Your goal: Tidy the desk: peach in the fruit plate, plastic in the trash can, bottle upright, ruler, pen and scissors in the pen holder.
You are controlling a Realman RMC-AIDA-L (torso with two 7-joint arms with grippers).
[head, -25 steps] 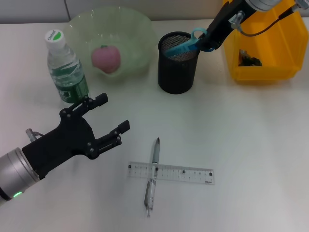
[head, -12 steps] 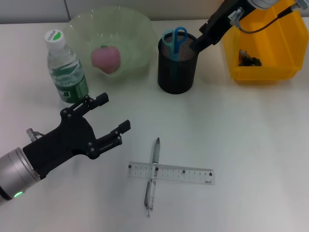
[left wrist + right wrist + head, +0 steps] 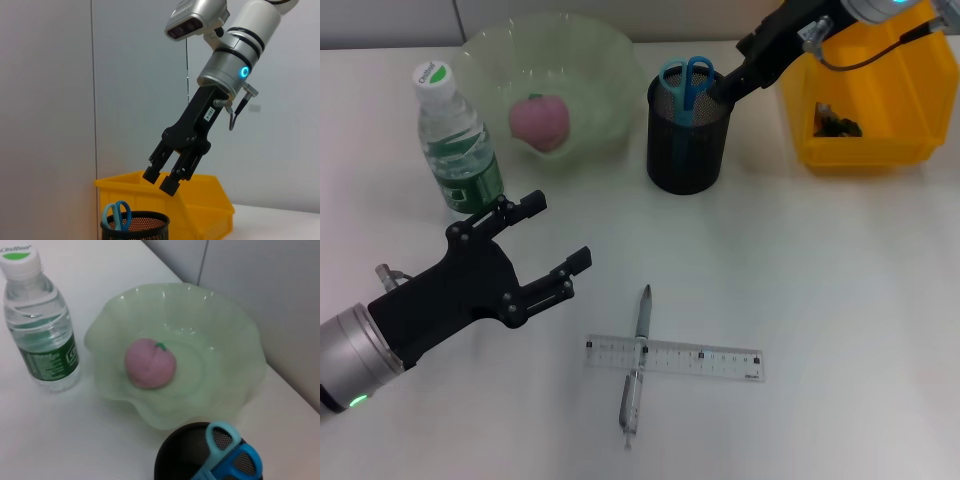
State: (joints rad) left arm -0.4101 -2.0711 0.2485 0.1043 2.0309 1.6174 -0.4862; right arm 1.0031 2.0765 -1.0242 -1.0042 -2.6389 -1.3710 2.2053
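right claw point(image 3: 167, 181): empty, jaws mostly open, just above pen holder point(image 3: 688, 130) | scissors point(image 3: 682, 82): in holder, handles up | left claw point(image 3: 545, 240): open, empty, near bottle point(image 3: 457, 140) | pen point(image 3: 636, 365) crossing ruler point(image 3: 673, 357) on surface point(image 3: 840, 300) | peach point(image 3: 540, 122): in plate point(image 3: 590, 80)

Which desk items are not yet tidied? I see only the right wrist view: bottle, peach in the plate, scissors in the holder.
Observer: A pen and a ruler lie crossed on the desk, in front of the holder.
Operator: Is the right gripper holding anything?
Observer: No. The right gripper hangs open above the holder's rim, empty.
Operator: And the left one?
Observer: The left gripper hovers open in front of the bottle, left of the pen.
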